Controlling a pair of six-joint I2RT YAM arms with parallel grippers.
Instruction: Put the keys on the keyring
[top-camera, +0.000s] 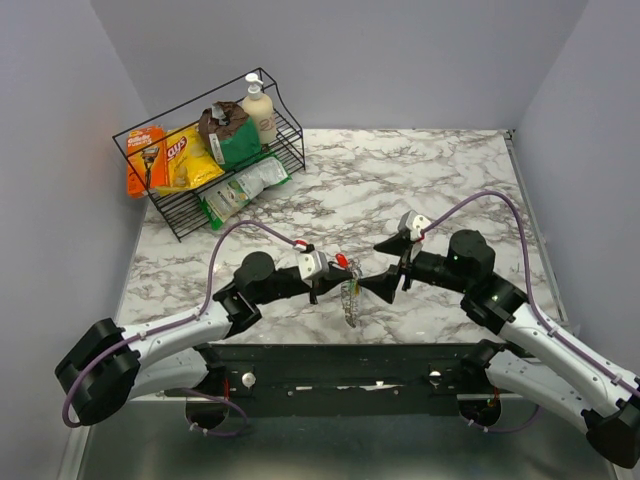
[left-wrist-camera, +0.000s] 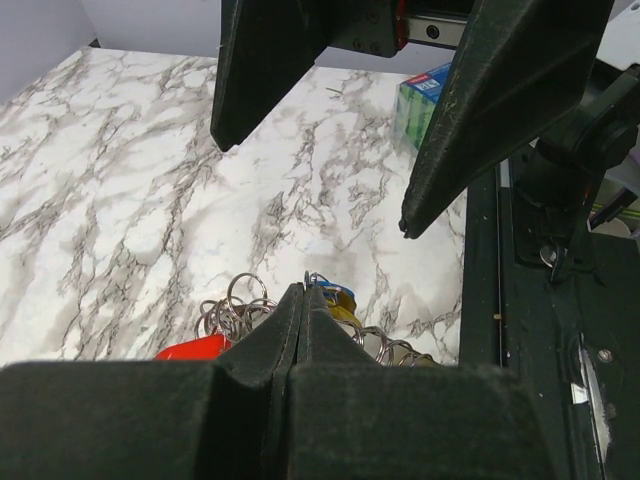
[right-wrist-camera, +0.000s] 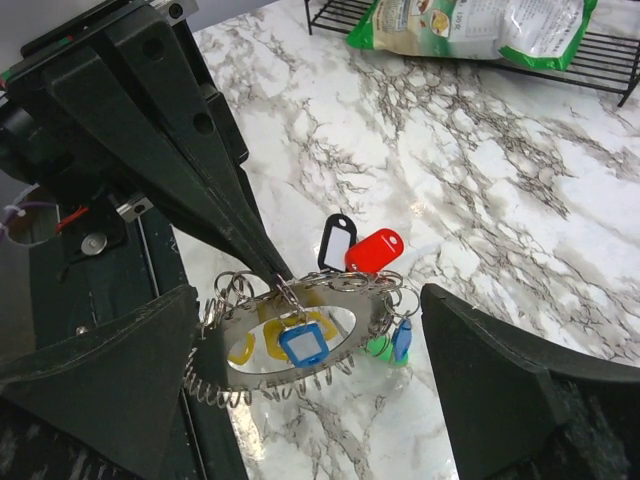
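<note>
Clutter sits farthest left: a wire basket (top-camera: 185, 212) of snack packs and a bottle, well apart from the work, so it plays no part. Next comes the left gripper (left-wrist-camera: 304, 295), its jaws clenched tip to tip on a small loop at the top of the keyring (right-wrist-camera: 300, 378). The pinch holds the ring out toward the other arm, probably as a fixed anchor so that it can be worked from the opposite side. Below that pinch the keys (right-wrist-camera: 302, 343) bunch together, one with a blue head, beside a red tag (right-wrist-camera: 375, 250) and a coiled chain. The lowest links hang clear of the marble surface (top-camera: 400, 180). Just right of the bunch, the right gripper (top-camera: 385, 268) faces the left one. Its jaws are spread wide and hold nothing, one to each side of the ring, which suggests it is between grips and lined up for a fresh hold.
</note>
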